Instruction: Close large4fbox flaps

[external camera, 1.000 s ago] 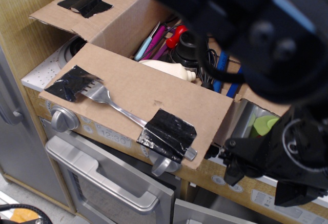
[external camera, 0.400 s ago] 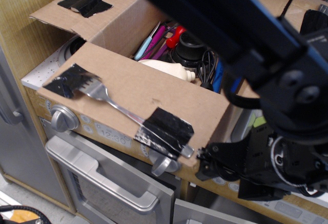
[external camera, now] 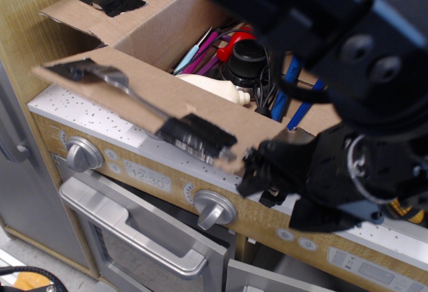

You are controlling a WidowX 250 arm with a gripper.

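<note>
Large4fbox [external camera: 200, 45] front flap [external camera: 147, 101] tilted, oven display [external camera: 148, 175] reads "12:30".
Tool [external camera: 257, 172] at flap's right corner; jaws open.

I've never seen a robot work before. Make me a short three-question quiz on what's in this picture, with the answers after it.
1. True or false: the front flap lies flat over the box.
2. What is taped to the front flap? A) a fork B) a spoon C) scissors
3. Fill in: the black end effector sits at the front flap's ______ end, as the camera sees it.

Key
1. False: it is raised, but the box is open and its contents show.
2. A, held by black tape patches.
3. Right. Its jaws are open.
</note>
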